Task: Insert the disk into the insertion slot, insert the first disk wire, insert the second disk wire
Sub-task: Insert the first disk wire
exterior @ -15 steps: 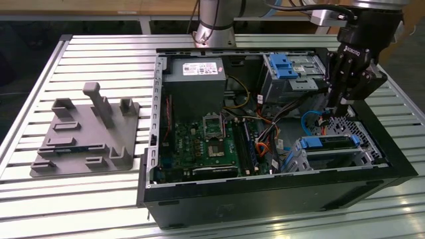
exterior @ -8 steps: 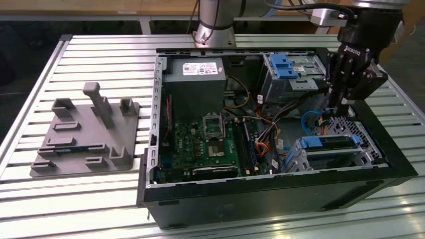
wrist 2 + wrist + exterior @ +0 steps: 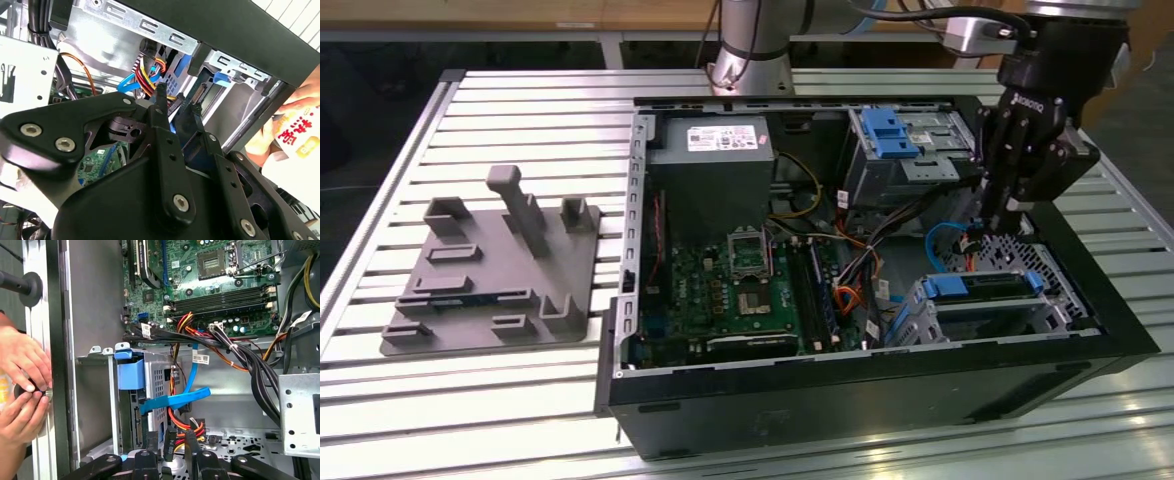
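Little room between claw (image 3: pixel 983 238) and disk (image 3: pixel 979 285)

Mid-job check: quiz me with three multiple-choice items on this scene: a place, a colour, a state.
1. The gripper is: A over the motherboard; B close by the insertion slot; C over the grey fixture.
2. The disk has a carrier that is: A red; B blue; C yellow.
3. The disk sits: A in the slot; B on the table; C on the motherboard.
Key: 1 B, it hangs at the cage's end; 2 B, blue frame edges show; 3 A, the cage walls surround it.
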{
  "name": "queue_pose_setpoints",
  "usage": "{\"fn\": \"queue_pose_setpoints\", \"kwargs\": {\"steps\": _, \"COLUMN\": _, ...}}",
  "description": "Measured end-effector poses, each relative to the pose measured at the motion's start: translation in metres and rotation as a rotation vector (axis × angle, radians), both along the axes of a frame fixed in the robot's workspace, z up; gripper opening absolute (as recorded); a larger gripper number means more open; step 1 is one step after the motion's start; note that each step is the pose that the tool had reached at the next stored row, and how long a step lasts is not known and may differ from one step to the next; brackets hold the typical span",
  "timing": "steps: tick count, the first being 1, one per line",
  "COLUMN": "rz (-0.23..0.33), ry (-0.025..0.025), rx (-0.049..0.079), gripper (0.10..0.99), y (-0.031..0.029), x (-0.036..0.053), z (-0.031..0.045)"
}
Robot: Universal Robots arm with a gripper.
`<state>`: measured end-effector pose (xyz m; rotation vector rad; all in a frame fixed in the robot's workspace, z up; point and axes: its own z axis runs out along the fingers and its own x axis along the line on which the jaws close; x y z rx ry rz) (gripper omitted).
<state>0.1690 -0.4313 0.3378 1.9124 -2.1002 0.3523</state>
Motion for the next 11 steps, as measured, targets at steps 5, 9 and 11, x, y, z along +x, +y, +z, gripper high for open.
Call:
{"fn": "queue_pose_setpoints", "kwargs": {"steps": 5, "rz": 0.0, "ry": 0.0, "rx": -0.014, "gripper": 0.349, "y": 0.0016, "x": -0.0001, "z": -0.0007}}
{"fn": "queue_pose_setpoints", "kwargs": {"steps": 9, "rz": 0.0, "ry": 0.0, "rx": -0.016, "gripper": 0.333, "y": 0.0034, "x": -0.0001, "z": -0.002}}
{"fn": "queue_pose_setpoints", "kwargs": {"steps": 11, "rz": 0.0, "ry": 0.0, "rx": -0.016, "gripper": 0.263, "y": 0.0043, "x": -0.0001, "z": -0.0027}}
